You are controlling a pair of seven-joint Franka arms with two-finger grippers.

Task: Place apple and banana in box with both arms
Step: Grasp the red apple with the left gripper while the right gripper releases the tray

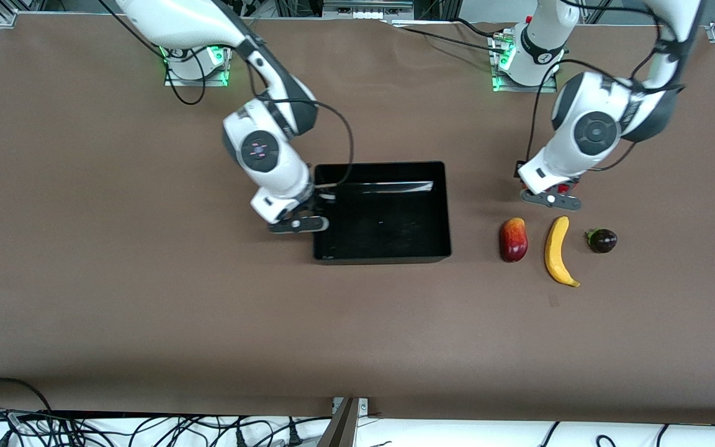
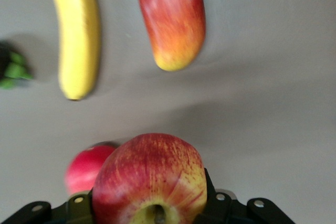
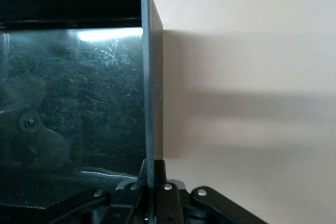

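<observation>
From the front I can't see the apple; the left gripper [image 1: 550,198] hides it. The banana [image 1: 559,251] lies lengthwise toward the camera. My left wrist shows fingers clamping the apple [image 2: 149,179]. My right wrist shows fingers pinching the box [image 3: 149,103] wall.

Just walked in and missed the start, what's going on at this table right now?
The left pincer holds the apple above the table near the banana, which lies between a mango-like fruit and a small dark fruit. A plain red fruit sits under the apple. The right pincer is clamped on the wall of the black box, at the right arm's end. Nothing is in the box yet.
</observation>
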